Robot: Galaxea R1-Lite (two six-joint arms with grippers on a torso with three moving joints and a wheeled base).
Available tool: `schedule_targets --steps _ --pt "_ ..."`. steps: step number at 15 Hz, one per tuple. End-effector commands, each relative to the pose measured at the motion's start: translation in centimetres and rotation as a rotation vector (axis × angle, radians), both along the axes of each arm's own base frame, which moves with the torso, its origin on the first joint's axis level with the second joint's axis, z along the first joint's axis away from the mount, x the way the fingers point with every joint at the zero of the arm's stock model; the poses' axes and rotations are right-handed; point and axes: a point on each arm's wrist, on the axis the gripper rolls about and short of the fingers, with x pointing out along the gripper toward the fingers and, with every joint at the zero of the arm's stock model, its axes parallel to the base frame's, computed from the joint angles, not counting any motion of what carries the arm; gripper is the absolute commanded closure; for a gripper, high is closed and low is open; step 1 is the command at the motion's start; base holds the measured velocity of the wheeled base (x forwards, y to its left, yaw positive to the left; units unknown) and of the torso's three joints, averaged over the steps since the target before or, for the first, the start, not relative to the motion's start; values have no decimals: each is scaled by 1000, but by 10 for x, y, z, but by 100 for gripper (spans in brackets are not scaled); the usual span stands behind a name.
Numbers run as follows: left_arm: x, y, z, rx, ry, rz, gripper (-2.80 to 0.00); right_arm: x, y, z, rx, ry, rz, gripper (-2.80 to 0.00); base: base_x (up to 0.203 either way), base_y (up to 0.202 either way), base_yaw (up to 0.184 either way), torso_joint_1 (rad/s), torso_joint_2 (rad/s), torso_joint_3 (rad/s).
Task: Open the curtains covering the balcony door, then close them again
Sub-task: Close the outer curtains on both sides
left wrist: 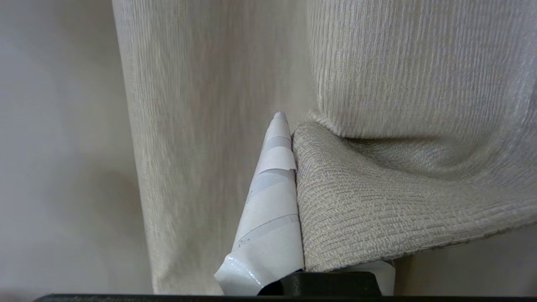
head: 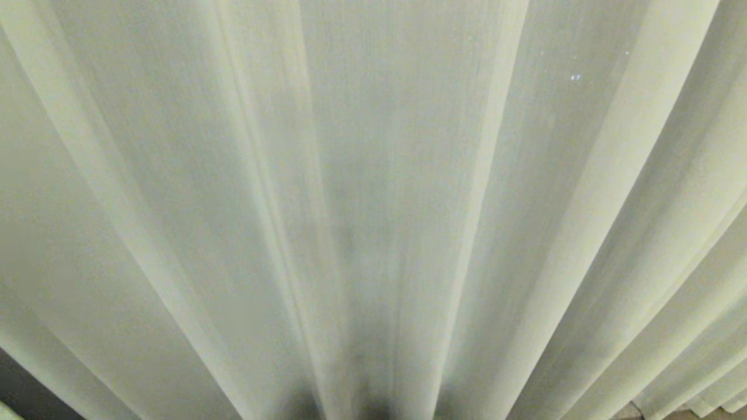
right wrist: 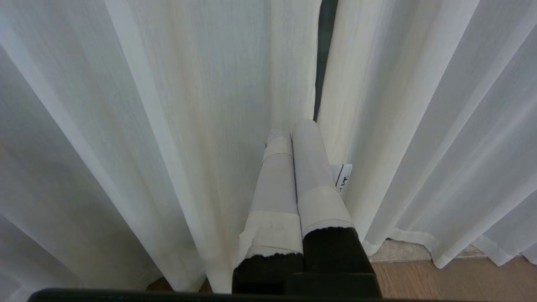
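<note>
Pinching a fold of the curtains point(left wrist: 377, 201) between its taped fingers point(left wrist: 272, 197), the left gripper point(left wrist: 293, 167) is clamped on the cloth, most likely so that it can drag that panel sideways along its rail. The fold bunches thickly over one finger and hides the other. The right gripper point(right wrist: 295, 167) holds nothing: its two taped fingers are pressed together, and it points at the thin dark gap point(right wrist: 323, 58) where the two panels meet, seemingly just parked there. In the head view the curtains fill almost everything, hanging right in front of the robot and covering what is behind them, so the balcony door cannot be seen. The cloth is cream, a little see-through, and woven with fine lines. It falls in long, deep folds down to the wooden floor point(right wrist: 440, 281), where the sewn bottom edge shows. The curtains look nearly fully drawn together.
</note>
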Motion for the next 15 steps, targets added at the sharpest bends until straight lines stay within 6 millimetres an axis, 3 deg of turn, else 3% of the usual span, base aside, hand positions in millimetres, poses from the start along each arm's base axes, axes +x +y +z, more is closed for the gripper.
schedule_targets --steps 1,5,15 --pt "-12 -30 11 8 -16 -23 0 0 0 0 0 2 0 0 0 0 0 0 0 0" --pt "-19 -84 5 -24 4 -133 0 0 0 0 0 2 0 0 0 0 0 0 0 0" --pt "-13 -229 13 -6 -47 -664 0 0 0 0 0 2 2 0 0 0 0 0 0 0"
